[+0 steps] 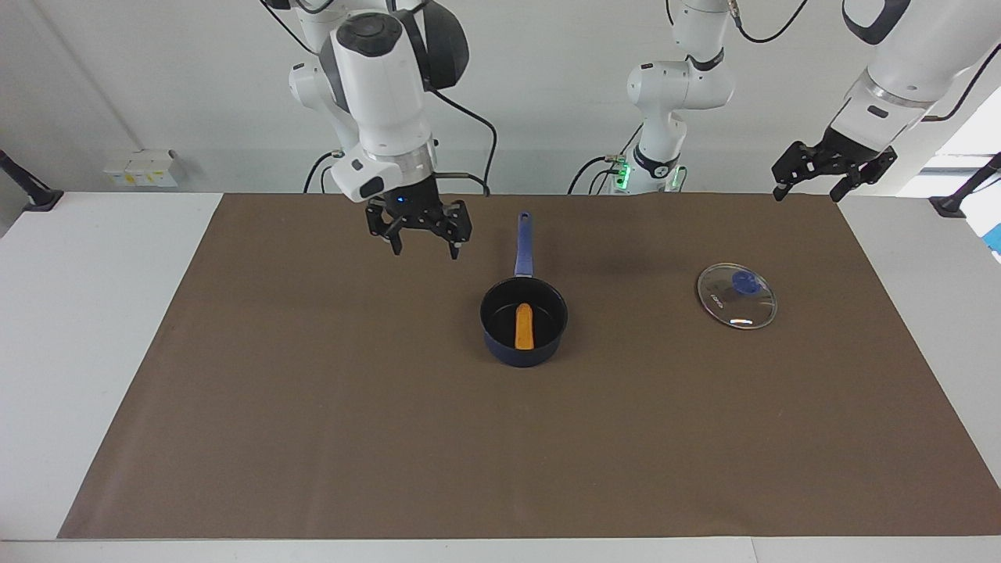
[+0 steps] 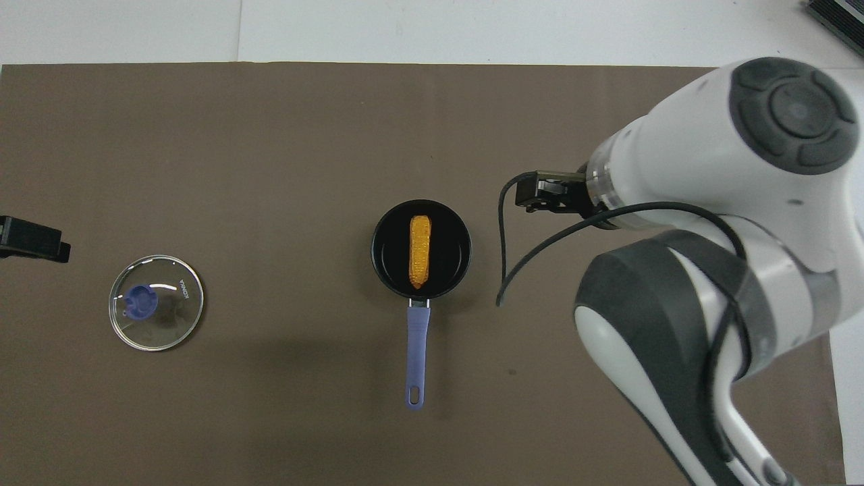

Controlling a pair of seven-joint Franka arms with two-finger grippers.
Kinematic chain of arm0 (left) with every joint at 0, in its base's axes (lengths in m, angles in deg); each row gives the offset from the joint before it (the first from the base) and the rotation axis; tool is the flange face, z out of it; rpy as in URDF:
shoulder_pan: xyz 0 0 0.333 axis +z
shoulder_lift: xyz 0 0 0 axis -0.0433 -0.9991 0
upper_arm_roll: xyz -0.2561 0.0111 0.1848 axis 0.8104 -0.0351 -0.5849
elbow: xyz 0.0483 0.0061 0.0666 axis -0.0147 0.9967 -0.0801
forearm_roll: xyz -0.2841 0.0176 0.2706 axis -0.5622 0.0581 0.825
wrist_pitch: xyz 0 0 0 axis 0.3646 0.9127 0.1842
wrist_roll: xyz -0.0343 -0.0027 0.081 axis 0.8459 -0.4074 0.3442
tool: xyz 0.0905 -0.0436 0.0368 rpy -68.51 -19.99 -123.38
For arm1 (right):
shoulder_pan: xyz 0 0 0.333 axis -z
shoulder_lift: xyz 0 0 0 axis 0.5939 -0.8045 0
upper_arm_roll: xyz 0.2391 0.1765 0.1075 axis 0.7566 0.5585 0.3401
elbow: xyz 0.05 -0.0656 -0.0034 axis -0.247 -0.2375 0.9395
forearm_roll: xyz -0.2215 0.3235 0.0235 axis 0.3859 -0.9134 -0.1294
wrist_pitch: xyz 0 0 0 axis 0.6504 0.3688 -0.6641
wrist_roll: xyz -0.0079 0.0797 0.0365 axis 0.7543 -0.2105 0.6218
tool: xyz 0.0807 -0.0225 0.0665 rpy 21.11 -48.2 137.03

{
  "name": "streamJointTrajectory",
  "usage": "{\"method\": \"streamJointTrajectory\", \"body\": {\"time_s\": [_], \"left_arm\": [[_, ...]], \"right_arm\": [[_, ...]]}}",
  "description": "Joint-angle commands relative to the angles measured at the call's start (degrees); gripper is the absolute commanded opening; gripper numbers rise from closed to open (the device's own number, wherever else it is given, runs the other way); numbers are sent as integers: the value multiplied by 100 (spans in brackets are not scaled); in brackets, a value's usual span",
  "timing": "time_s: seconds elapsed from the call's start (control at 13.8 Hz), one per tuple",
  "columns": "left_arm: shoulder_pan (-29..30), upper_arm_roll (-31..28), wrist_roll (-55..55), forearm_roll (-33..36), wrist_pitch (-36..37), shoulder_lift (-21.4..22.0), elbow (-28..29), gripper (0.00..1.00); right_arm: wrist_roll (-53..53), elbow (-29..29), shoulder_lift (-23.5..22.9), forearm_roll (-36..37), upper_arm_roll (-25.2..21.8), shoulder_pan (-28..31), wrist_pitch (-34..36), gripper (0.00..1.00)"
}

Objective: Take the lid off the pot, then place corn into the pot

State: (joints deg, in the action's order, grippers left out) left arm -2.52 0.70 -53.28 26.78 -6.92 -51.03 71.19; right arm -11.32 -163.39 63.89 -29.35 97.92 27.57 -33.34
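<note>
The navy pot [image 1: 522,353] stands uncovered mid-mat, its long blue handle [image 1: 523,244] pointing toward the robots. The corn [image 1: 523,326] lies inside it, lengthwise with the handle; the overhead view shows the corn [image 2: 420,251] in the pot [image 2: 448,260]. The glass lid [image 1: 737,295] with its blue knob lies flat on the mat toward the left arm's end, also in the overhead view [image 2: 156,312]. My right gripper [image 1: 425,246] is open and empty, raised over the mat beside the handle, toward the right arm's end. My left gripper [image 1: 807,190] is open and empty, waiting high over the mat's edge.
The brown mat [image 1: 313,438] covers most of the white table. A loose black cable [image 2: 503,270] hangs from my right wrist over the mat beside the pot. A dark object [image 2: 837,17] sits at the table's corner farthest from the robots.
</note>
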Motion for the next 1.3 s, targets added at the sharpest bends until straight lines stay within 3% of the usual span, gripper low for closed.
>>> {"method": "streamJointTrajectory", "body": {"time_s": [0.0, 0.29, 0.65, 0.94, 1.23], "left_arm": [[357, 118, -19, -92, 90, 17, -32, 100], [684, 505, -19, -83, 82, 8, -32, 100], [824, 671, -28, -83, 82, 34, -41, 100], [808, 716, -19, -83, 82, 34, -41, 100], [808, 708, 16, -83, 99, 43, -41, 100]], "right_arm": [[-586, -141, 507, 23, 44, 525, 421, 100], [-605, 306, 631, 5, -79, 649, 974, 100], [-640, 1010, 744, -30, -711, 658, 1713, 100], [-2164, 889, 1078, -30, -1379, 658, 2013, 100], [-2688, 353, 1079, -65, -1459, 641, 1899, 100]]}}
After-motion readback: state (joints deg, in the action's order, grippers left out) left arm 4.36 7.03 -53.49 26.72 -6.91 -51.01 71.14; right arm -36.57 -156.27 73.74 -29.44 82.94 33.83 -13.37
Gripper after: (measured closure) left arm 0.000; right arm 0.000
